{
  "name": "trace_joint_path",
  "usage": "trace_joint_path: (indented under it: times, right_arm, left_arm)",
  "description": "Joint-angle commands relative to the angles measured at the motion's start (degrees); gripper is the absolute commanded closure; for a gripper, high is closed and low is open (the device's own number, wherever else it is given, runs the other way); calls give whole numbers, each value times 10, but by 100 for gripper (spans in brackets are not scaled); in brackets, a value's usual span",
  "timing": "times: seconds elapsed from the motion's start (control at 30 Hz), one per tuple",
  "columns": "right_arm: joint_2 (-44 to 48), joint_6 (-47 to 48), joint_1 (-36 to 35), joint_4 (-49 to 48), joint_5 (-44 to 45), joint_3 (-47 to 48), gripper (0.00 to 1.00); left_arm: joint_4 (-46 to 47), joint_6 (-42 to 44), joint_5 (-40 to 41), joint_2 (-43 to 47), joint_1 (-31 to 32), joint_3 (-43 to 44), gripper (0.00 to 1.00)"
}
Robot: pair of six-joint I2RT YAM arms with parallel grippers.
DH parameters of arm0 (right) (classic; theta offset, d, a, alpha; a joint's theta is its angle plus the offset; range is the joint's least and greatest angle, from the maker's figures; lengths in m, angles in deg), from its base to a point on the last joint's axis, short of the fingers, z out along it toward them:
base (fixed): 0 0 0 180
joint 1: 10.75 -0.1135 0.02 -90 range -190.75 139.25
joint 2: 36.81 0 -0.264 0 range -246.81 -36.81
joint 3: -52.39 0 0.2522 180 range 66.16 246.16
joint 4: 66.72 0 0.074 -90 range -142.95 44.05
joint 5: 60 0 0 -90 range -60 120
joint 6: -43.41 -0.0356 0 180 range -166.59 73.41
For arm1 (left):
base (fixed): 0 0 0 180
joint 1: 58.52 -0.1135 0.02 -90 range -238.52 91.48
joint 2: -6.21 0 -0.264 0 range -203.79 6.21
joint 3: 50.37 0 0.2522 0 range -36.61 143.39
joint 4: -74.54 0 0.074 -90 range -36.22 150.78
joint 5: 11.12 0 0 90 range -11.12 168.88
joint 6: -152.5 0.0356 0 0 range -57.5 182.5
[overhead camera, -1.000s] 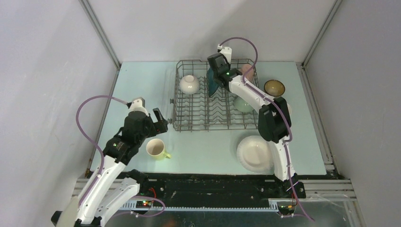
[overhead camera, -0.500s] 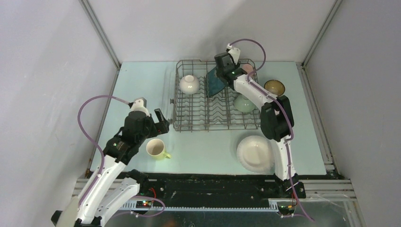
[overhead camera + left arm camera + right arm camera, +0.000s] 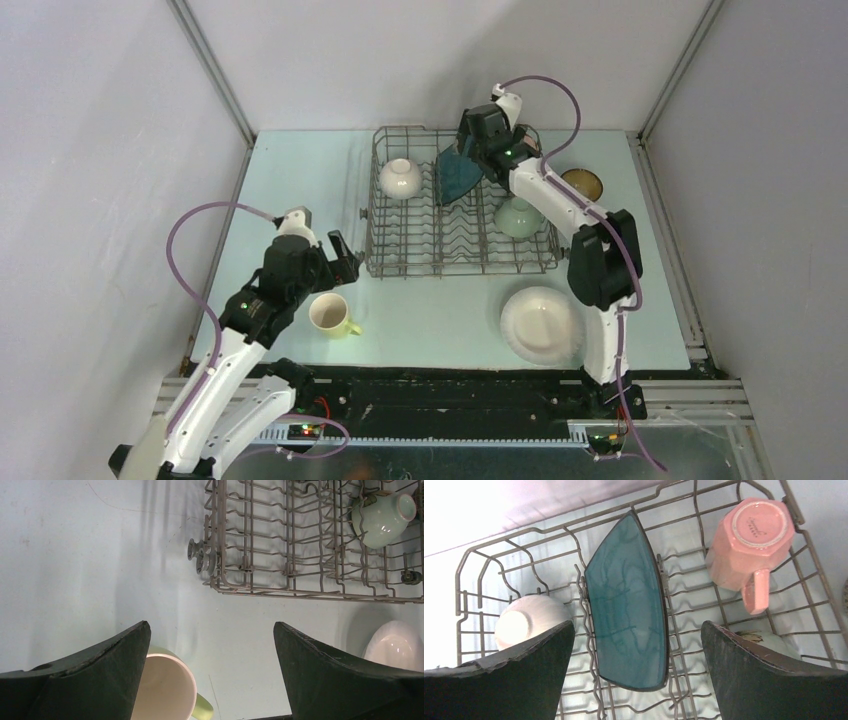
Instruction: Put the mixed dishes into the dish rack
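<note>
four dishes stand loaded in the dish rack (image 3: pixel 455 270) at the far middle of the desk (image 3: pixel 300 190): the white bowl (image 3: pixel 399 177), the teal square plate (image 3: pixel 626 605) upright between tines, the pink mug (image 3: pixel 744 542) upside down, and the pale green bowl (image 3: pixel 518 220). the right jaws hang wide and empty above the plate. three dishes wait outside: the brown bowl (image 3: pixel 585 182) by the rack's right side, the white round plate (image 3: pixel 540 322) toward the near right corner, and the yellow-green mug (image 3: pixel 328 314) at the near left, beside the left jaws, also wide and empty.
</note>
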Motion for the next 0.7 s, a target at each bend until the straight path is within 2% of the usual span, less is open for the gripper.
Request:
trace_joint_path:
  times: [0.0, 0.13, 0.3, 0.37, 0.57, 0.67]
  right_arm:
    - [68, 27, 5, -12, 3, -23, 1]
    - [155, 71, 6, -26, -22, -95, 1]
    - [272, 99, 13, -24, -57, -218, 1]
    - [322, 105, 15, -5, -62, -279, 0]
    - [453, 104, 15, 82, -84, -407, 1]
    - [531, 88, 15, 111, -89, -473, 1]
  left_arm:
    - [16, 2, -9, 8, -4, -1, 0]
    - [25, 23, -34, 11, -4, -3, 0]
    - [55, 31, -138, 1, -3, -9, 0]
    - [62, 18, -153, -9, -1, -9, 0]
    - [113, -19, -154, -14, 30, -31, 0]
    - [168, -53, -126, -18, 83, -48, 0]
